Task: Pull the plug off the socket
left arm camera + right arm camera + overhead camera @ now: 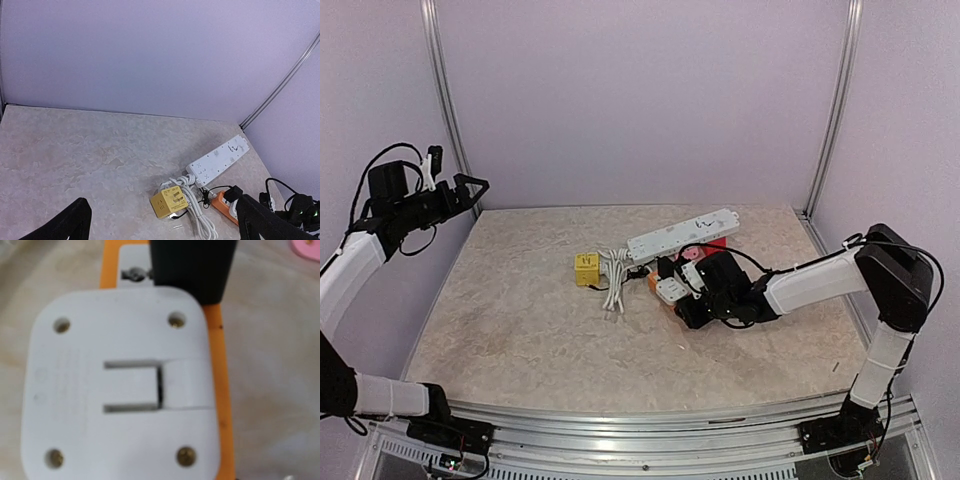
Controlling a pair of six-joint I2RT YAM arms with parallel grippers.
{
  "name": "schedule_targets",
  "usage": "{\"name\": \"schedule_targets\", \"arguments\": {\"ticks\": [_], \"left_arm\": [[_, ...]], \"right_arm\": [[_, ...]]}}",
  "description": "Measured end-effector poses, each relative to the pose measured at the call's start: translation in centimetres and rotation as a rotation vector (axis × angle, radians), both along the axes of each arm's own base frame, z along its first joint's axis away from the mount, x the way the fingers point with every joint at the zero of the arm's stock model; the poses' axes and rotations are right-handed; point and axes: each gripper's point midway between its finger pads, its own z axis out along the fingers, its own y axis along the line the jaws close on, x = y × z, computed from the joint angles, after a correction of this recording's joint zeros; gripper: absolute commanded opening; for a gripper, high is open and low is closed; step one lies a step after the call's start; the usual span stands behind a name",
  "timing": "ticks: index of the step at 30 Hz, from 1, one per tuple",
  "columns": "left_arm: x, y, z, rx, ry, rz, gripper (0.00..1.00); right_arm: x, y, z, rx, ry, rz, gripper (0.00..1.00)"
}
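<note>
An orange socket strip lies mid-table. In the right wrist view a white square plug sits on the orange strip, with a black plug beside it at the far end. My right gripper is low at the white plug. Its fingers do not show in the wrist view, so I cannot tell how the jaws stand. My left gripper is raised at the far left, open and empty. Its view shows the strip and black plug from afar.
A yellow cube socket with a coiled white cable lies left of the strip. A long white power strip lies behind it, over a red and pink object. Frame posts stand at the back corners.
</note>
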Motion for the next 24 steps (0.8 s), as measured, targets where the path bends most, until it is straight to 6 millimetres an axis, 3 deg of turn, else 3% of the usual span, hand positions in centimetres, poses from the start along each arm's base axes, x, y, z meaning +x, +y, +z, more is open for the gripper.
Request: {"name": "schedule_targets", "arguments": {"ticks": [6,16,19,24], "left_arm": [[-0.8,-6.2,-0.8,-0.032,0.027,-0.128,0.99],[-4.3,-17.7,-9.6,-0.262,0.285,-0.286,0.99],[-4.4,-20.8,-11.3,-0.31,0.349,-0.328,0.99],[-3.8,-24.3,-13.1,-0.369,0.425,-0.371,0.99]], "right_arm": [[-2.0,1.6,2.4,0.091,-0.007,-0.021,0.0],[-2.8,2.4,5.2,0.233,-0.053,-0.039,0.0],[-3.1,2.7,5.7,0.261,-0.058,-0.029,0.0],[-3.3,3.1,6.6,0.301,-0.071,-0.014,0.0]]}}
